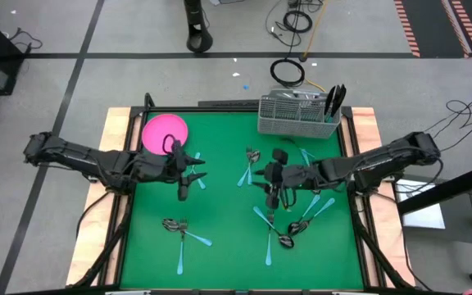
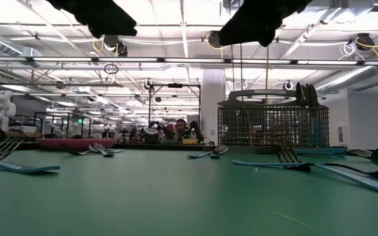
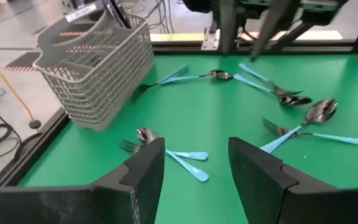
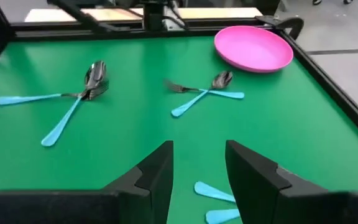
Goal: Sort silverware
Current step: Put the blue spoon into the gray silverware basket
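Observation:
Silverware with light-blue handles lies scattered on the green mat: a crossed fork and spoon [image 4: 205,91] near the pink plate [image 1: 166,131], another pair [image 4: 87,87], a cluster [image 1: 289,228] at the near right, and pieces [image 3: 272,87] in front of the wire-mesh caddy [image 1: 299,115]. Dark utensils stand in the caddy's far right corner [image 1: 334,98]. My left gripper [image 3: 196,168] hovers open above the mat's left half, pointing toward the caddy. My right gripper [image 4: 199,174] hovers open above the mat's middle, pointing toward the plate. Neither has anything between its fingers.
The mat is framed by a raised black rail [image 4: 334,93] and wooden edges [image 1: 117,123]. The two grippers face each other over the mat's middle, a short way apart [image 1: 228,174]. Bare mat lies between the silverware groups [image 1: 228,238].

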Tool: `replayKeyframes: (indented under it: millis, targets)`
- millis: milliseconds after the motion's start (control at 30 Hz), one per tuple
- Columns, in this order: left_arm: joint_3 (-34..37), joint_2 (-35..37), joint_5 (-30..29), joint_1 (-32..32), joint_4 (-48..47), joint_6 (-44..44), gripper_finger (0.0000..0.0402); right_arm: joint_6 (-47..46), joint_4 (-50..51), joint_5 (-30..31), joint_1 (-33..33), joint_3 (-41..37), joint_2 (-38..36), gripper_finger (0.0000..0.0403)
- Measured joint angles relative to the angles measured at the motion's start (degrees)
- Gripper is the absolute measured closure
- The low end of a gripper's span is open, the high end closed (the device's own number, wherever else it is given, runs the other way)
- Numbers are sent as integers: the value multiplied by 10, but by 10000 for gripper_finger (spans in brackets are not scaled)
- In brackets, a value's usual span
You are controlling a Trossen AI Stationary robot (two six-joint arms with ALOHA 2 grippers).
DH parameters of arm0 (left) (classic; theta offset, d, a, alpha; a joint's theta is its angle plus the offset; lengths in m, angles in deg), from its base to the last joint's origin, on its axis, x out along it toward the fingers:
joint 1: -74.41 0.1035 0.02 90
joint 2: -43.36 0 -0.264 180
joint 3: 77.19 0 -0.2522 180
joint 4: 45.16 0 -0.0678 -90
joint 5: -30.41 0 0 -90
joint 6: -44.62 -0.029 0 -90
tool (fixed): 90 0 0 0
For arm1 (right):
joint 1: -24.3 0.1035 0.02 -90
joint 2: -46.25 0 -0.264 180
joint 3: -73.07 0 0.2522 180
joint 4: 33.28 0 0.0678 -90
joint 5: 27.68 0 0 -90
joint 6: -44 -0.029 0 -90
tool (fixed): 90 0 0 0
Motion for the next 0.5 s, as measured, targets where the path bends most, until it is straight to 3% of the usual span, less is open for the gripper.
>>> replayKeyframes:
  millis: [67,200,300,500]
  targets:
    - [0,-13,26,12,17,12,221,8,-18,0,3,0,16,267]
    - [0,-42,133,42,53,72,221,17,-18,-3,3,0,37,267]
    - [0,-60,200,52,60,102,221,-9,-22,-49,3,0,50,267]
    - [0,-85,242,1,-14,108,221,-96,-49,-88,7,0,83,267]
